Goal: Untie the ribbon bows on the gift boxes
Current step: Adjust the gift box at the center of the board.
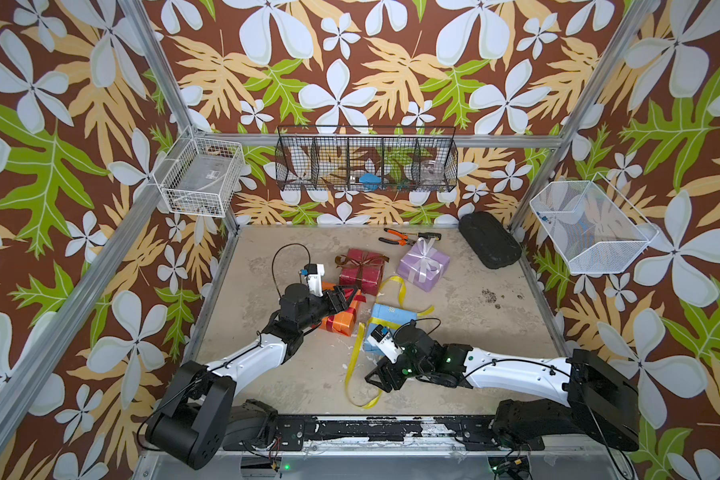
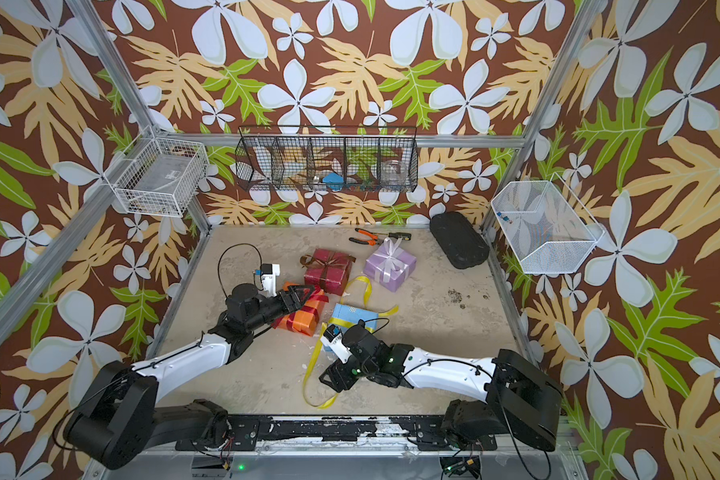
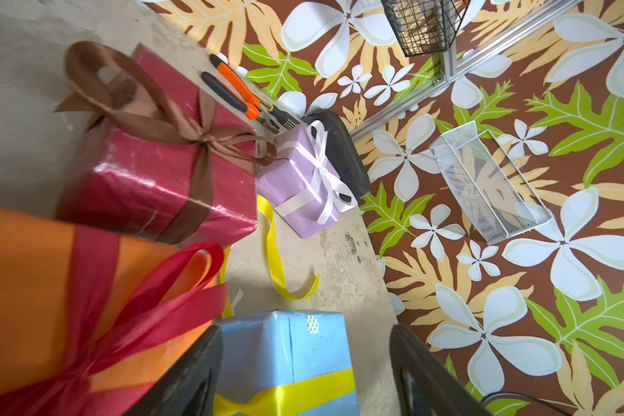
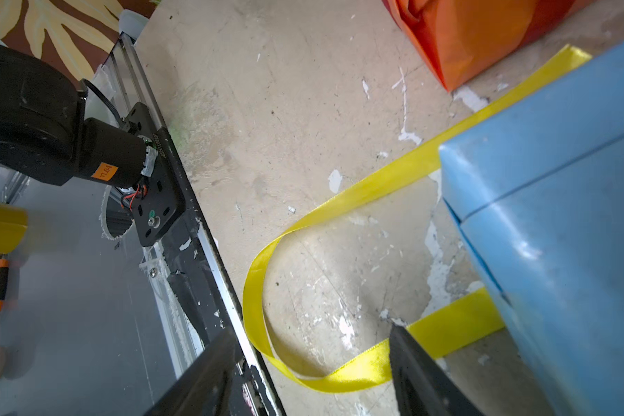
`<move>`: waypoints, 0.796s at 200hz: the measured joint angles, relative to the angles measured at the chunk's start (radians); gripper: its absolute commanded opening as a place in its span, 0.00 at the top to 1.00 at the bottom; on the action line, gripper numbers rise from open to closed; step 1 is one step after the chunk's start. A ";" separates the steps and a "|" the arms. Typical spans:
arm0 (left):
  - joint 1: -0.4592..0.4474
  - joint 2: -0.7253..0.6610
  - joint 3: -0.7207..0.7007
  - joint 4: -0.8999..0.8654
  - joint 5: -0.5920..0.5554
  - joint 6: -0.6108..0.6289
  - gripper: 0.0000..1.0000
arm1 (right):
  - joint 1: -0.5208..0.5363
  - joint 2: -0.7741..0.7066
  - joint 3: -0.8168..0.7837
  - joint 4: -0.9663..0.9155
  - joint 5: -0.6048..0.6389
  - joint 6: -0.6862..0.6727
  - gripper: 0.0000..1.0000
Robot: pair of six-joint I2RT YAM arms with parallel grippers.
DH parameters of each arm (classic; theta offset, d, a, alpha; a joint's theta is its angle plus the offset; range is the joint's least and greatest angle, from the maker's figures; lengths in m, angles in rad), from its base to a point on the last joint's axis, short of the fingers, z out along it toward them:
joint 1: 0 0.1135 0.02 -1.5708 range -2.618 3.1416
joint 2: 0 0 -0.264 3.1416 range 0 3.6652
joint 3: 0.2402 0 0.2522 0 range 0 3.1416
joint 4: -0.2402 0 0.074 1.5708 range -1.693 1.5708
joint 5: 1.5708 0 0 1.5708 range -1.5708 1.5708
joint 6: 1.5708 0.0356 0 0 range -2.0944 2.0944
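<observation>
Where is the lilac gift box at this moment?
In both top views the lilac gift box stands at the back of the table, between the dark red box and the black case, just in front of the pliers.

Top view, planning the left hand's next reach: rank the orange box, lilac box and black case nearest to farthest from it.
1. Orange box, right at the left hand.
2. Lilac box, back and rightward.
3. Black case, back right corner.
</observation>
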 measured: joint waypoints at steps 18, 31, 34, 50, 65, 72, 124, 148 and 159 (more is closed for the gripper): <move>-0.037 0.069 0.062 0.019 0.003 0.014 0.25 | -0.047 0.002 -0.023 0.006 0.044 0.043 0.29; -0.061 0.119 0.100 0.024 0.006 0.021 0.25 | -0.085 -0.009 -0.047 0.021 0.060 0.068 0.27; -0.065 0.129 0.108 0.024 0.006 0.021 0.25 | -0.097 -0.014 -0.053 0.024 0.067 0.072 0.27; -0.085 0.200 0.152 0.039 0.016 0.030 0.25 | -0.150 -0.043 -0.086 0.045 0.085 0.106 0.26; -0.098 0.269 0.196 0.048 0.033 0.036 0.25 | -0.190 -0.068 -0.112 0.071 0.113 0.130 0.23; -0.104 0.302 0.218 0.053 0.037 0.037 0.25 | -0.204 -0.078 -0.123 0.083 0.122 0.145 0.23; -0.153 0.450 0.293 0.056 0.089 0.035 0.26 | -0.338 -0.103 -0.166 0.163 0.130 0.193 0.22; -0.158 0.430 0.244 0.067 0.084 0.031 0.26 | -0.400 -0.113 -0.177 0.217 0.110 0.197 0.21; -0.158 0.412 0.213 0.078 0.084 0.031 0.26 | -0.415 -0.111 -0.177 0.240 0.093 0.214 0.21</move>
